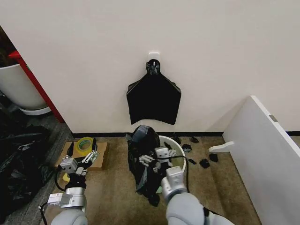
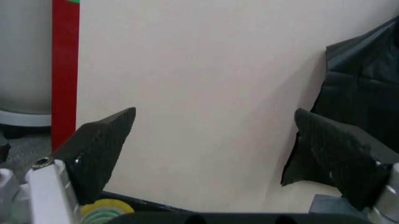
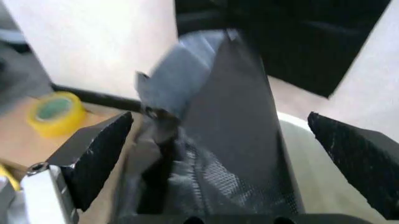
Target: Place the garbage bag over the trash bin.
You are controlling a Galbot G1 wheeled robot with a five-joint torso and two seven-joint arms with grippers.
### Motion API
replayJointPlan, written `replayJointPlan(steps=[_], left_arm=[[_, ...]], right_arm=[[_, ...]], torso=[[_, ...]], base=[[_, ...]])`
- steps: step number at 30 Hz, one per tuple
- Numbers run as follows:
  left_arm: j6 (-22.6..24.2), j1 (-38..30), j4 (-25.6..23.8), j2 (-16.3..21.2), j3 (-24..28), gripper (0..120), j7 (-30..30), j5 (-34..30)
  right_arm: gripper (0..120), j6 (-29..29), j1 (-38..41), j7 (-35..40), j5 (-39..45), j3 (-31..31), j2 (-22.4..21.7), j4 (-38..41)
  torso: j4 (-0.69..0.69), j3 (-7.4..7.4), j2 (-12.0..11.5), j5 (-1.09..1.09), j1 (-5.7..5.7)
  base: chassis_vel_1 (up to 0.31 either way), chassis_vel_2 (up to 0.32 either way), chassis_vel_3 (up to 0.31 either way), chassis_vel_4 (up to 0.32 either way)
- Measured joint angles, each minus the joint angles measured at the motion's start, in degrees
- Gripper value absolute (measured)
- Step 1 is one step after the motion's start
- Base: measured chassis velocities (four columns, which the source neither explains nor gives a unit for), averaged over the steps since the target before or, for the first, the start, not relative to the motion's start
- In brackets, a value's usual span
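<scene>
**Black bag draped on the white bin's left side**

At lower centre of the head view, the crinkled glossy black plastic garbage bag (image 1: 142, 157) is hanging over the left rim of the round white plastic trash bin (image 1: 174, 145). The right gripper (image 1: 157, 157) is hovering against the bag, its fingers (image 3: 100, 154) spread wide and gripping nothing. At lower left, the left gripper (image 1: 79, 162) is sitting above a brown cardboard sheet (image 1: 99, 156) and a yellow tape roll (image 1: 85, 145), fingers (image 2: 100, 149) wide apart and empty.
</scene>
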Motion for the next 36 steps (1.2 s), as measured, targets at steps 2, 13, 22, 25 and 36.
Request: replayJointPlan(steps=[2,13,22,25,36], left_arm=[[0.05,-0.03,0.06,-0.04,0.00,100,-0.12,0.11],[0.60,-0.61,0.51,-0.37,0.81,100,-0.81,1.47],[1.18,-0.62,0.05,0.42,1.57,100,-1.15,2.33],[3.13,-0.31,-0.98,2.93,2.39,100,-1.04,-0.39],[11.42,-4.06,-2.69,9.49,8.31,100,1.66,-10.52]], right_arm=[[96,-0.62,0.51,1.25,0.67,0.44,0.57,-1.34],[60,0.46,-1.67,2.65,3.66,4.90,-0.34,-1.87],[26,2.88,-4.22,3.83,13.47,10.96,-0.98,-1.15],[12,3.47,-4.59,3.62,13.56,12.32,-1.23,-1.19],[0,4.05,-6.13,2.89,13.38,15.12,-1.64,-3.18]], torso=[[0.00,0.00,0.00,0.00,0.00],[0.00,0.00,0.00,0.00,0.00],[0.00,0.00,0.00,0.00,0.00],[0.00,0.00,0.00,0.00,0.00],[-0.02,0.00,0.00,0.00,0.00]], base=[[0.000,0.000,0.000,0.000],[0.000,0.000,0.000,0.000],[0.000,0.000,0.000,0.000],[0.000,0.000,0.000,0.000],[0.000,0.000,0.000,0.000]])
